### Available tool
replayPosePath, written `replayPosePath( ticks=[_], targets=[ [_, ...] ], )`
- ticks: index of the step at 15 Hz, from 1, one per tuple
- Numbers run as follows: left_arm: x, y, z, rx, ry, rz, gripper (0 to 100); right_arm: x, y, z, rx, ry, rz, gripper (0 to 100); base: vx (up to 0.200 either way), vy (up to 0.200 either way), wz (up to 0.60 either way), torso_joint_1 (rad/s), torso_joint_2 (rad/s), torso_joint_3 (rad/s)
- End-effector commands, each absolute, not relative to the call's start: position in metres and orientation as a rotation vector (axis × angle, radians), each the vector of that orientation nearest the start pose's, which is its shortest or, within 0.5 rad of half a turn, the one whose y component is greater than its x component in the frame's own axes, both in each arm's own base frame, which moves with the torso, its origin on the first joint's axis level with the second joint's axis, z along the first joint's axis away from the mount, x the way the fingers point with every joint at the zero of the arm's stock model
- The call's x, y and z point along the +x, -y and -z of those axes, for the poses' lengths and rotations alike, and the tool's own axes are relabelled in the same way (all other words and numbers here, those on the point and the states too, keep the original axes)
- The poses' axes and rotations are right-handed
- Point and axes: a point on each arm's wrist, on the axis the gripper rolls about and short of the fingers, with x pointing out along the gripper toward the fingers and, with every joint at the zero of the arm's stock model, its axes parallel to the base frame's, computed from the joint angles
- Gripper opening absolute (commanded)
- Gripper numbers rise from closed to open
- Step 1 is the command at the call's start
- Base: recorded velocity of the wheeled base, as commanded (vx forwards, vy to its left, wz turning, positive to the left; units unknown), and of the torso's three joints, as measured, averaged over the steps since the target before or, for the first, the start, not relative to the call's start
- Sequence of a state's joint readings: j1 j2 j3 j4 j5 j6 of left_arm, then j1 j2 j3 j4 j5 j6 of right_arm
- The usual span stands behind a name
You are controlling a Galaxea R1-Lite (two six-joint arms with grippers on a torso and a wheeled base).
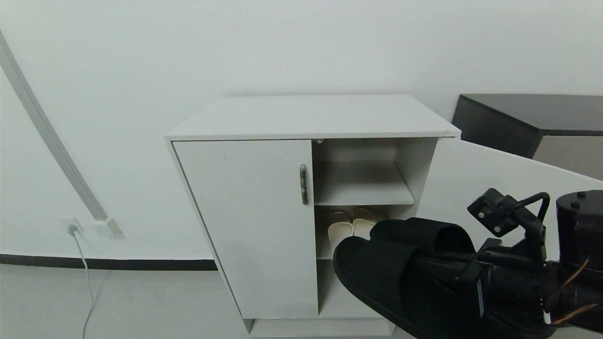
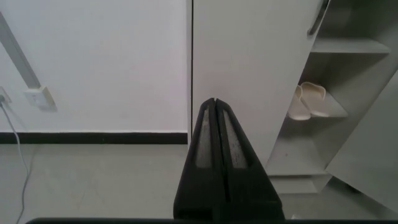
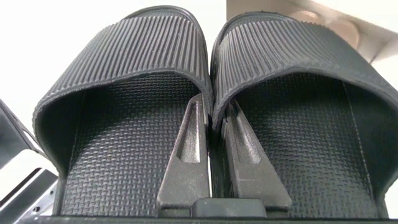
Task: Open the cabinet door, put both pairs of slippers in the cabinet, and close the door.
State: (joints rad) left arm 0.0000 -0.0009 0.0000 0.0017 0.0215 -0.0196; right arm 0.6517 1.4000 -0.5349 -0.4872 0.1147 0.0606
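"Black ribbed rubber slippers (image 1: pixel 400 268): where are they, and what holds them?"

"Held before the open right half of the white wooden cabinet (image 1: pixel 311 117), toes toward the shelf with the cream slippers (image 1: pixel 351 223). The right gripper (image 3: pixel 214 106) is clamped on their 2 touching inner walls, 1 finger (image 3: pixel 186 155) in each footbed. The left gripper (image 2: pixel 214 106) faces the closed left door (image 1: pixel 245 221), fingers pressed together, empty."

"How will they handle?"

"Light and bendy, I judge, so toes may droop; the paired inner walls are the sensible hold. How deep the bite goes is hard to tell."
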Motion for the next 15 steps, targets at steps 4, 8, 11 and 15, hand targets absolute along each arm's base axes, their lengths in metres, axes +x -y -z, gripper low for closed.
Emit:
replayPosePath(
  ticks=[4, 8, 11, 15],
  targets=[
    [-0.0228, -0.0005, -0.0753, -0.02, -0.001, -0.021, 0, 0.1692, -0.1329, -0.1723, -0.058, -0.396, -0.751, 0, 0.0, 0.0, 0.0, -0.113, 0.47, 0.344],
    [-0.0228, -0.0005, -0.0753, -0.02, -0.001, -0.021, 0, 0.1682, -0.1337, -0.1727, -0.059, -0.394, -0.757, 0, 0.0, 0.0, 0.0, -0.067, 0.45, 0.373],
    [-0.0228, -0.0004, -0.0753, -0.02, -0.001, -0.02, 0, 0.1672, -0.1342, -0.1726, -0.059, -0.394, -0.761, 0, 0.0, 0.0, 0.0, -0.017, 0.33, 0.302],
    [-0.0228, -0.0004, -0.0753, -0.02, -0.001, -0.02, 0, 0.1667, -0.1351, -0.1711, -0.062, -0.4, -0.766, 0, 0.0, 0.0, 0.0, 0.0, 0.0, 0.0]
  ],
)
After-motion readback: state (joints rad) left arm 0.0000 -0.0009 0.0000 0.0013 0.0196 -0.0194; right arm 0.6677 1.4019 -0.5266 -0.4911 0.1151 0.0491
